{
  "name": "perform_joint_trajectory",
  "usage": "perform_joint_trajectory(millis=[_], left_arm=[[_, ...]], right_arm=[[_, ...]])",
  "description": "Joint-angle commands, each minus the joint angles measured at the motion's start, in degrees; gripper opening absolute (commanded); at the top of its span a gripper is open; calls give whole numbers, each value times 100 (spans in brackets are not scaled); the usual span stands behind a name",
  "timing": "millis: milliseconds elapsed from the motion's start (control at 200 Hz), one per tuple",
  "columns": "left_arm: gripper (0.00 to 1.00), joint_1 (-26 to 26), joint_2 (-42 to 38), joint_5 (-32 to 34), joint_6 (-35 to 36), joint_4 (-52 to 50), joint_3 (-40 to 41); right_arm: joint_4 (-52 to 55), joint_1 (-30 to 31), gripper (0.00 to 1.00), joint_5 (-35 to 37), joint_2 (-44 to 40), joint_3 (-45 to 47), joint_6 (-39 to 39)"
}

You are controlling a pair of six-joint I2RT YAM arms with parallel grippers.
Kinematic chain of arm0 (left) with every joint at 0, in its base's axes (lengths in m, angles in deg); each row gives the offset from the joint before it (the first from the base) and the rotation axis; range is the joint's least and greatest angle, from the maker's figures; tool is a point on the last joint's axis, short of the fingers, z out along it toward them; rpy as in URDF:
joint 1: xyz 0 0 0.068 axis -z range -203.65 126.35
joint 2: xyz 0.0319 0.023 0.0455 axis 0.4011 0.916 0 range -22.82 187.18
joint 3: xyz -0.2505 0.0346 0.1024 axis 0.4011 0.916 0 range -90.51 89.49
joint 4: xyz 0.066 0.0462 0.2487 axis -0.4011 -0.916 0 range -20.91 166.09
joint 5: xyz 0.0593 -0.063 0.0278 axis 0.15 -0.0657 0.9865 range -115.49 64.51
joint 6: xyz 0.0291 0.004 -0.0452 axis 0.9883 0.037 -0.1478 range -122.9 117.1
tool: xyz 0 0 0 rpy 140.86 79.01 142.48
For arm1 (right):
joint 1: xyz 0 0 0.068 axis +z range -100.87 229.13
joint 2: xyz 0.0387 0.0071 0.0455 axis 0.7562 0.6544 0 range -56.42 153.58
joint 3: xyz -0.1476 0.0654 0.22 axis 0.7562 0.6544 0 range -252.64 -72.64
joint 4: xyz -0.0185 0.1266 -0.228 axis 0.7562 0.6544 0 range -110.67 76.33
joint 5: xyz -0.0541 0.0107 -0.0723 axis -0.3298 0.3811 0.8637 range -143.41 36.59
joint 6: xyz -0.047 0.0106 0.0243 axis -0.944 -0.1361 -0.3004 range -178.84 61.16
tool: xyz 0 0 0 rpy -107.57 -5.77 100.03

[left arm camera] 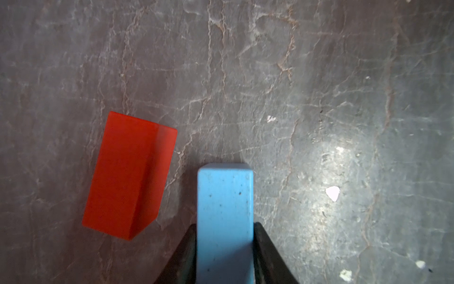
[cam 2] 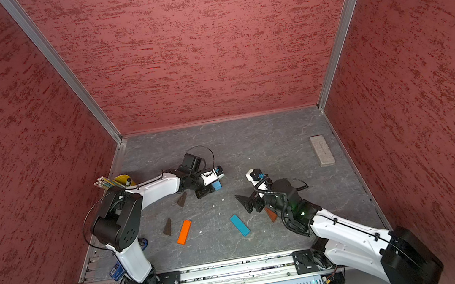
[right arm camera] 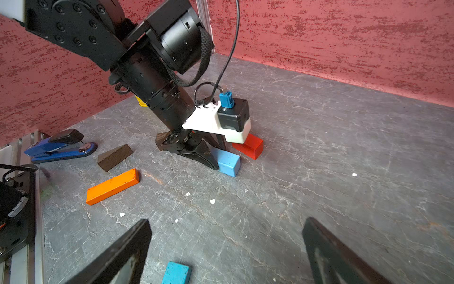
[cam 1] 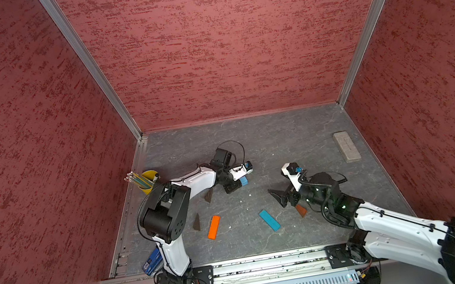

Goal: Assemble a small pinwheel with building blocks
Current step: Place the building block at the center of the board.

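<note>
My left gripper is opening around a light blue block, which rests on the grey floor near the middle. A red block lies right beside it, apart from it; the wrist camera hides it in both top views. My right gripper hangs open and empty above the flat blue bar. The flat orange bar lies to the left of it. Brown wedges lie loose: one under the left arm, one by the orange bar, one under the right wrist.
A grey rectangular block lies at the back right. A yellow cup of pencils stands by the left wall, and a blue stapler lies at the front left by the left arm's base. Red walls close in three sides.
</note>
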Motion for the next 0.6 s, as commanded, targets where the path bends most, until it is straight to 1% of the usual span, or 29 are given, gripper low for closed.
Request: perform_joint_trajectory(millis=[0,150,321,481,596], left_arm=[[39,-8,68,38,71,21,-74],[40,90,-63,198,60,-5,-32],[41,397,-437,683,-146,55,219],[43,693,-710,1395,-900,-195,174],[45,708,-993,1605,-1666,-33,354]], right_arm=[[-122,46,99,32,-82,63,6],[-91,46,99,19,-106,64,1],[-80,49,99,66,-177,115,19],[-121,49,99,51,-155,134,19],[-186,40,99,17,-89,138,11]])
